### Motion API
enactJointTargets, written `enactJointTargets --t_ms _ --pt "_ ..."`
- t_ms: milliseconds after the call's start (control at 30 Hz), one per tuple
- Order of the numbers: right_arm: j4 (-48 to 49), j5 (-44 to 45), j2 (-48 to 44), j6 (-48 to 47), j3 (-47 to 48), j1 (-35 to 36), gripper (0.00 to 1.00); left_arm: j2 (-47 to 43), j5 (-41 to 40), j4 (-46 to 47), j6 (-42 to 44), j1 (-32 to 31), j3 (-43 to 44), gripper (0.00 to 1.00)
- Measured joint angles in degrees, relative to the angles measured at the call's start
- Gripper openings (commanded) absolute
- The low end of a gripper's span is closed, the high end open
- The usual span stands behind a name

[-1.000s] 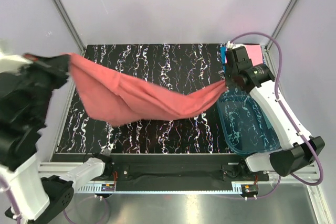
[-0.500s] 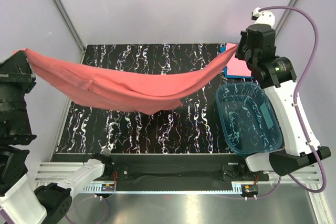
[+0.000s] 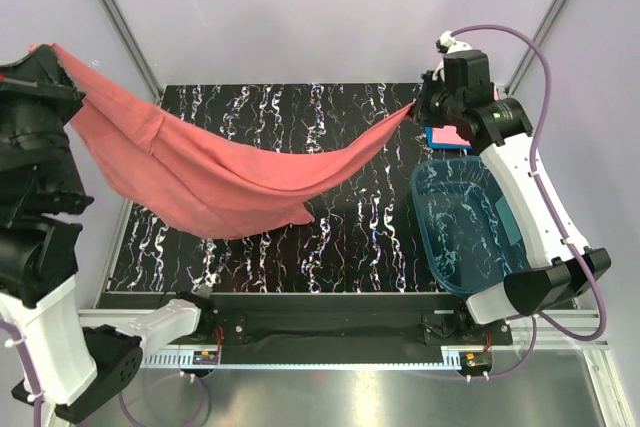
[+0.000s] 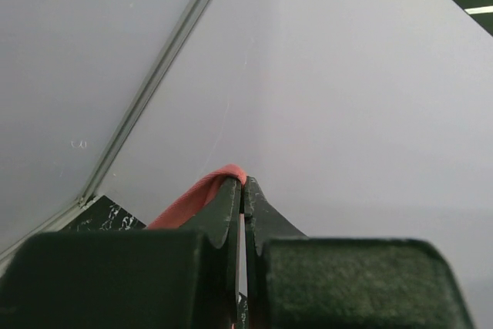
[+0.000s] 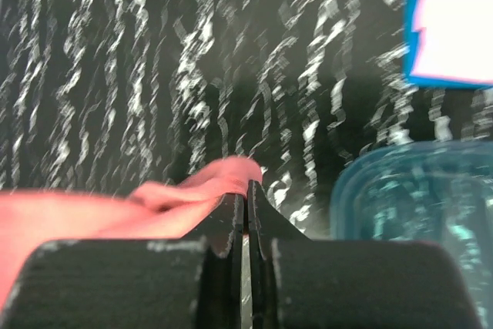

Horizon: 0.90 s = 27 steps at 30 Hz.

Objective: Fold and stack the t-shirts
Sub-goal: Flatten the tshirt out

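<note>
A salmon t-shirt (image 3: 220, 172) hangs stretched in the air above the black marbled table (image 3: 350, 237), sagging in the middle. My left gripper (image 3: 45, 52) is shut on its left end, high at the far left; a red fold (image 4: 200, 194) shows at the closed fingertips. On the far right, my right gripper (image 3: 420, 107) is shut on the shirt's other end (image 5: 223, 179). A folded pink t-shirt (image 3: 450, 134) lies on a folded blue one (image 5: 412, 36) at the back right corner, partly hidden by the right arm.
A clear blue plastic tub (image 3: 470, 222) stands on the right side of the table, just in front of the folded pile. Grey walls and metal frame posts (image 3: 110, 17) close in the back and sides.
Both grippers kept their hold on the salmon shirt. The left end rose up and outward to the far left; the right end went up toward the back corner, then came slightly down and left.
</note>
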Motion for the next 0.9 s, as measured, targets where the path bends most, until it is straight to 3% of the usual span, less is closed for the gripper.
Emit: enactJointTargets --t_ms 267,633,900 --pt "-4.02 -8.7 -2.75 2.23 -8.26 0.0 0.0 2.21 1.14 -0.35 1.36 0.0 2.05 0.0" --pt "-13.14 -12.09 -21.16 3.8 -28.7 0.0 0.0 -12.17 7.82 -13.75 -12.55 0.0 -19.32 0.0" --pt "-14.56 -12.35 -20.96 4.39 -30.05 0.0 0.0 -8.57 12.22 -18.64 -15.43 -0.04 -20.22 0.0"
